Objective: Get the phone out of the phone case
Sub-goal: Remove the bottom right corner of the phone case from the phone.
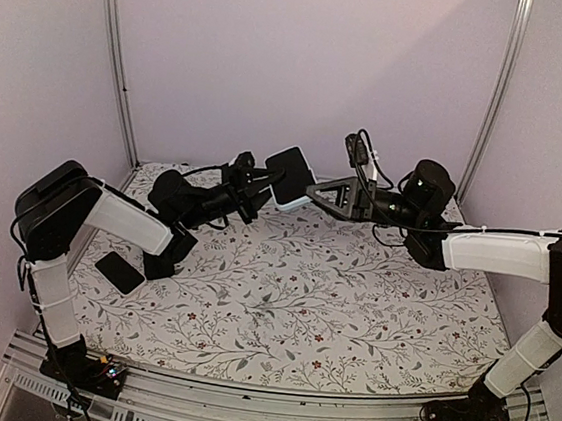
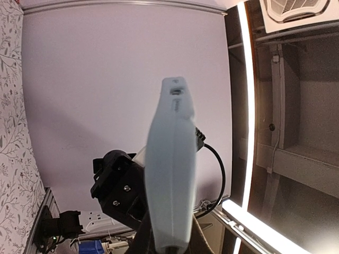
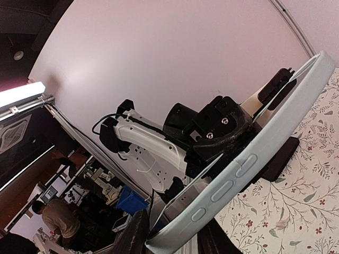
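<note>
Above the back middle of the table, the left claw (image 2: 169, 244) is clamped on one end of the pale-blue phone case (image 1: 291, 174), whose narrow edge rises from between its fingers in the left wrist view. The case hangs in the air, tilted, clear of the cloth. The right claw (image 1: 314, 195) meets its lower corner from the other side. In the right wrist view its fingers (image 3: 139, 233) straddle the case's end close on both sides, but I cannot tell whether they pinch it. Three side buttons (image 3: 229, 185) run along that edge. From above, a dark panel (image 1: 288, 168) fills the case's pale rim; whether that is the phone seated inside, I cannot tell. A dark flat slab (image 1: 119, 272) lies on the flowered cloth (image 1: 351, 308) beside the left arm.
</note>
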Tool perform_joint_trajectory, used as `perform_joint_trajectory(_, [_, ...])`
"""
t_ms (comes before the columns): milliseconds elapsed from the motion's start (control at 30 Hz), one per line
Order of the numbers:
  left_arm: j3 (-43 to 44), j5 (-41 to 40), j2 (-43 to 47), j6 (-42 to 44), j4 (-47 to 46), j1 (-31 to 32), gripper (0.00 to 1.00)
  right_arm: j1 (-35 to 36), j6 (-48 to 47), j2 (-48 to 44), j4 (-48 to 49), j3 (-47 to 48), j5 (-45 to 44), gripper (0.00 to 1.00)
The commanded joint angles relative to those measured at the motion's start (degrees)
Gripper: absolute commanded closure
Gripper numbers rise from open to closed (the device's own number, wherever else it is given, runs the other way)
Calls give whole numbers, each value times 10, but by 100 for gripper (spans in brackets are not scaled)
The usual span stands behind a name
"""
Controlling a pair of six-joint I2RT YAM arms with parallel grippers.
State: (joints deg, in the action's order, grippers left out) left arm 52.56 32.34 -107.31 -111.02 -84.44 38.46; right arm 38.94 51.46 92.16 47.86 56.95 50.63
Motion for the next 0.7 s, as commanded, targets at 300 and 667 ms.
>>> perform_joint_trajectory(300, [49,13,-4,-48,-135,10,100,2,-72,-25,21,30,26,79])
perform_joint_trajectory(667, [44,8,1,-52,-155,11,100,2,-73,-23,37,47,36,66])
